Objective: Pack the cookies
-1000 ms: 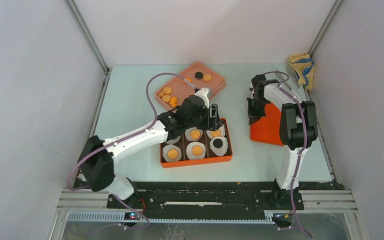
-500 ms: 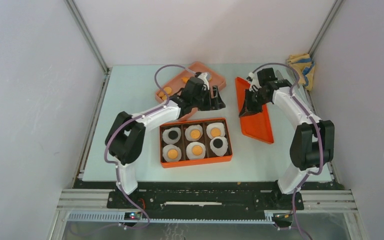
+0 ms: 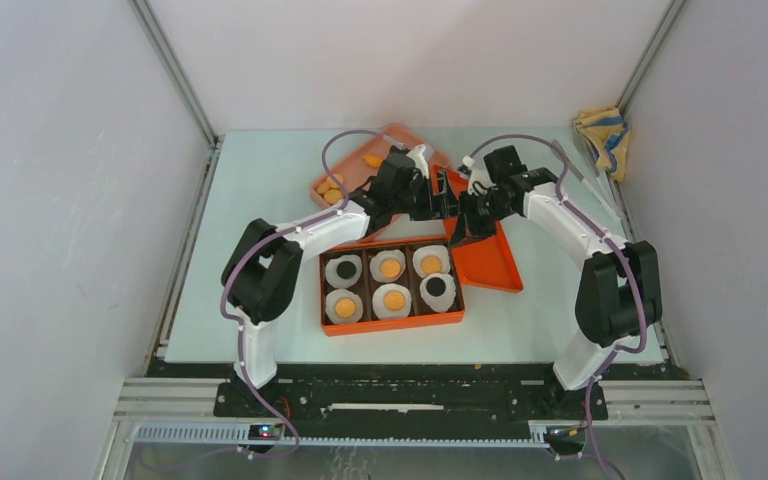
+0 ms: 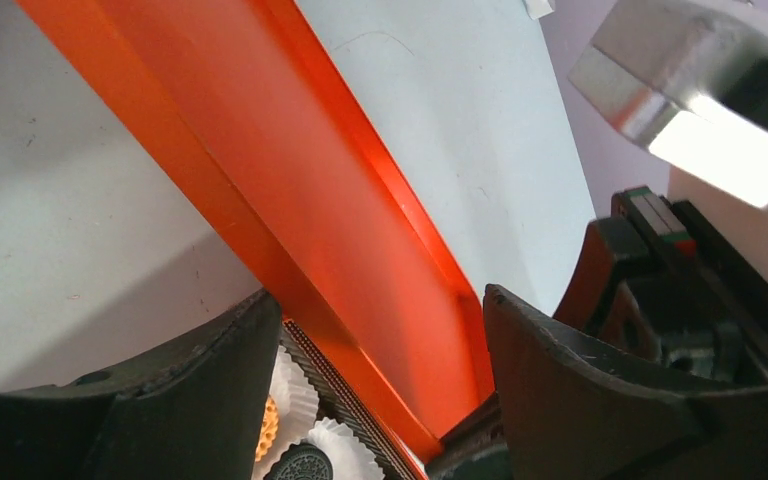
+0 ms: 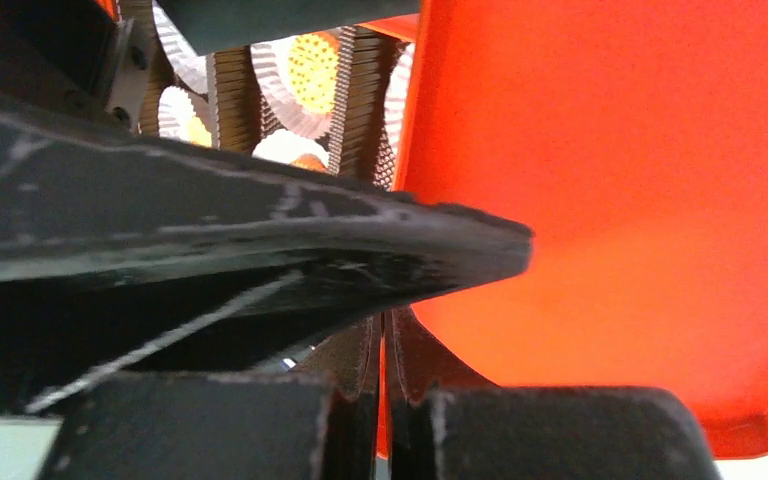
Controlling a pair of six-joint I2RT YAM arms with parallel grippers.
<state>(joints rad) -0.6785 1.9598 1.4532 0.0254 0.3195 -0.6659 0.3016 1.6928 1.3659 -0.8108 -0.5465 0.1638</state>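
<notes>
The orange box (image 3: 390, 326) holds six white paper cups, each with a cookie: several orange cookies (image 3: 391, 268) and two black cookies (image 3: 438, 285). My right gripper (image 3: 462, 218) is shut on the rim of the orange lid (image 3: 487, 258) and holds it tilted at the box's far right corner. The right wrist view shows its jaws (image 5: 385, 350) pinched on the lid's edge (image 5: 610, 180). My left gripper (image 3: 443, 198) is open, with its fingers either side of the lid's rim (image 4: 290, 160), not touching. A black cookie (image 4: 303, 465) shows below the lid.
A second orange tray (image 3: 430, 157) at the back holds loose orange cookies (image 3: 335, 188), partly hidden by the left arm. A yellow and blue cloth (image 3: 601, 135) lies at the far right corner. The two grippers are very close together.
My right gripper has carried the lid leftwards to the box's far right corner. My left gripper has moved from over the box, past the back tray, to the lid's rim.
</notes>
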